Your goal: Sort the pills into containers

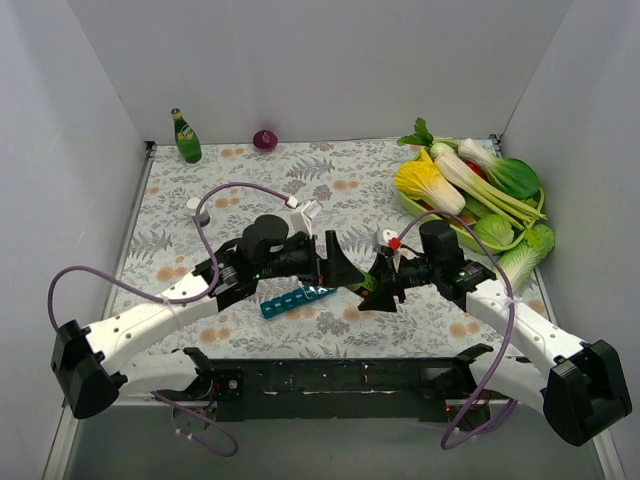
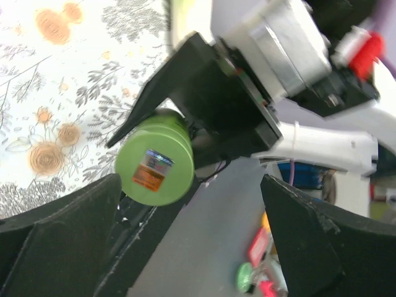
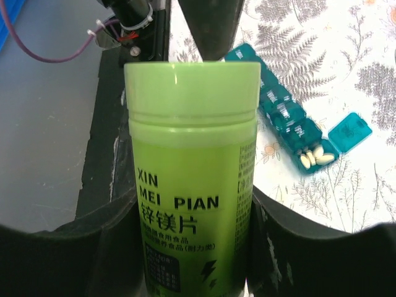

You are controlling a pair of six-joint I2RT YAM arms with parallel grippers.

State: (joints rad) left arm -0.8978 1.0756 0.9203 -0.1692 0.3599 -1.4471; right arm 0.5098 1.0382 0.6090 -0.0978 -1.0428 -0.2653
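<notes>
The teal pill-organizer strip (image 1: 297, 299) lies on the floral cloth in front of the left arm. In the right wrist view the strip (image 3: 286, 111) has its end compartment open, with a few white pills (image 3: 312, 157) inside. My right gripper (image 3: 192, 210) is shut on a green jar (image 3: 192, 161) with black lettering, its cap on. In the top view the right gripper (image 1: 378, 290) holds the jar at the table's centre. My left gripper (image 1: 340, 262) is open. In the left wrist view the left gripper (image 2: 192, 185) is close to the jar's capped end (image 2: 154, 162) and not touching it.
A small white bottle with a dark base (image 1: 198, 210) stands at the left. A green soda bottle (image 1: 185, 137) and a purple onion (image 1: 265, 139) stand at the back. A green tray of vegetables (image 1: 478, 195) fills the back right. White walls enclose the table.
</notes>
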